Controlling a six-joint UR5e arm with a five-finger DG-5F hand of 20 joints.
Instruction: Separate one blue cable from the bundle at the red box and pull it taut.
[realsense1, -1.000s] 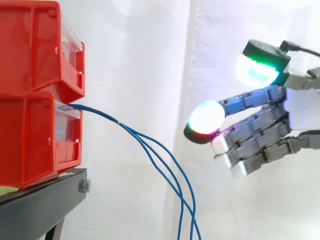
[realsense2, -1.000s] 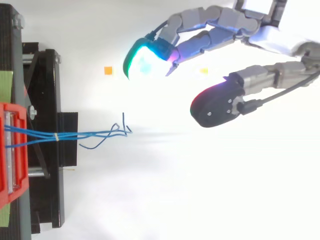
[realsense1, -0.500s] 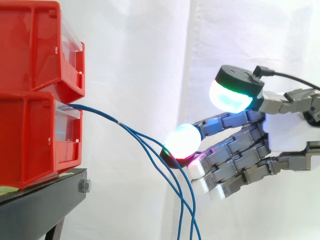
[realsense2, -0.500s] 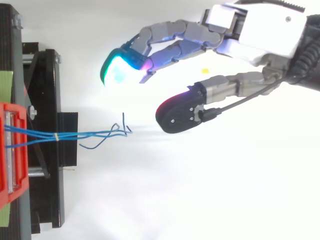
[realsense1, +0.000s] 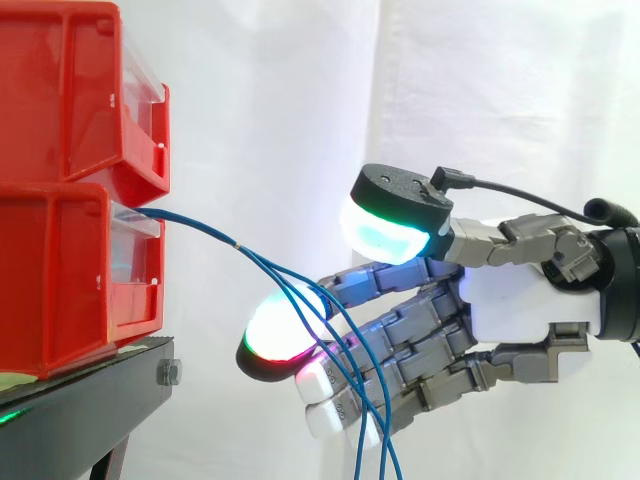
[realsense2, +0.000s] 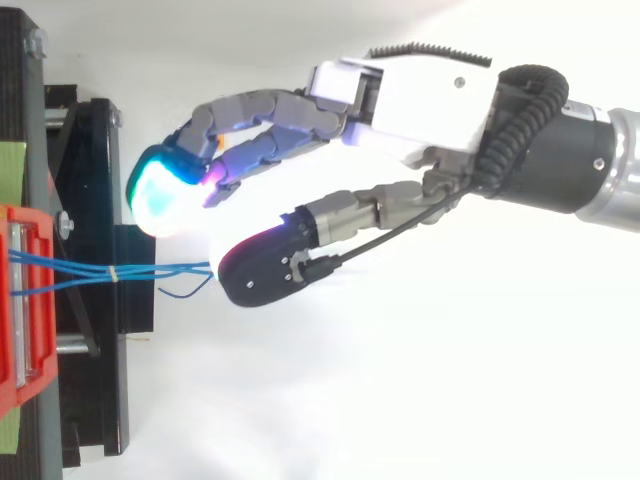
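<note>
Side view: the hand (realsense1: 520, 310), spread and empty, should pinch just one strand of the blue bundle (realsense2: 140, 269).

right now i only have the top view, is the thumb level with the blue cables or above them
observer: Above them. In the side view the thumb pad sits higher than the blue cables.
operator: do they run flat out from the box
observer: No. Past the small tie they fan out and droop steeply off the bottom edge.
operator: has the hand got one yet
observer: No. The hand is open; the cables cross in front of its relaxed fingers, none pinched.
</note>
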